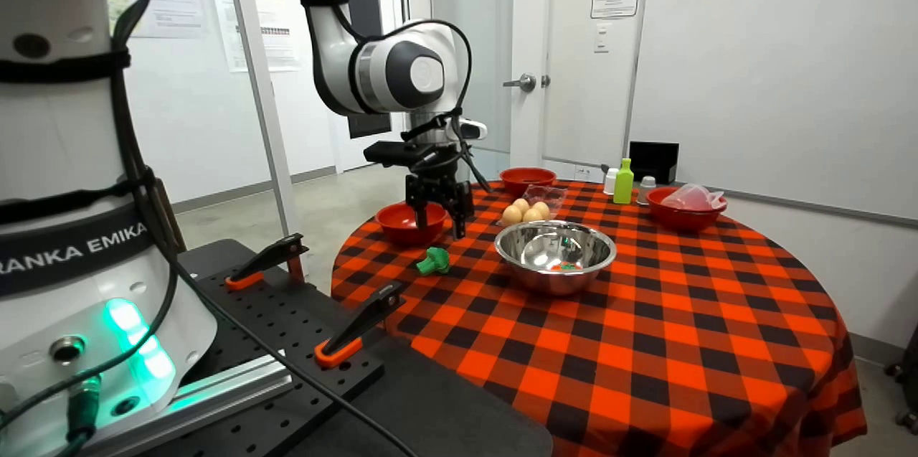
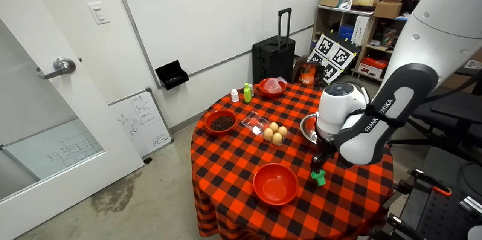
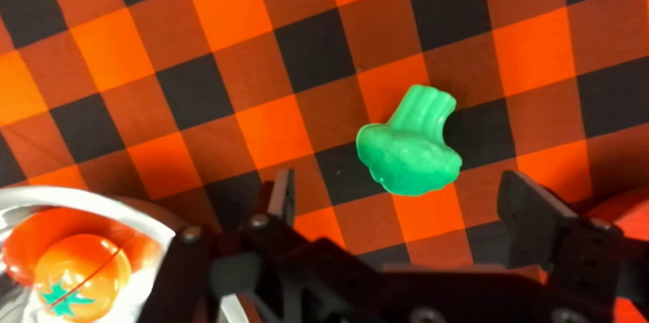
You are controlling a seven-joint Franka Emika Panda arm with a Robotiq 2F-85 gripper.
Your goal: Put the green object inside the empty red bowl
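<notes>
The green object (image 3: 410, 155) is a toy broccoli lying on the checked tablecloth. It also shows in both exterior views (image 1: 434, 261) (image 2: 319, 177). The empty red bowl (image 2: 275, 185) stands beside it. It shows in an exterior view (image 1: 407, 225) partly behind the gripper, and only its edge shows at the right of the wrist view (image 3: 636, 216). My gripper (image 3: 396, 199) is open and empty, pointing down above the broccoli. In the wrist view the broccoli lies just ahead of the gap between the fingers. The gripper also shows in both exterior views (image 1: 440, 227) (image 2: 318, 162).
A metal bowl (image 1: 556, 278) holding a toy tomato (image 3: 83, 272) stands close to the broccoli. Several eggs (image 2: 275, 134) lie nearby. A red bowl with dark beans (image 2: 221, 122), a yellow-green bottle (image 1: 623, 184) and a red bowl with a clear cup (image 1: 686, 217) stand farther off.
</notes>
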